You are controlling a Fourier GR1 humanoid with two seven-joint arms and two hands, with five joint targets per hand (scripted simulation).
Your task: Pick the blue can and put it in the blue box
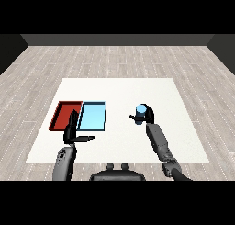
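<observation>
Blue can [141, 110] sits at 3 o'clock of the blue box [92, 116], well apart on the tabletop [119, 88]. Right robot hand [146, 116] is curled round it. Lift straight, carry toward 9 o'clock, lower inside the rim. Left robot hand [72, 132] has fingers straight, holding nothing.
</observation>
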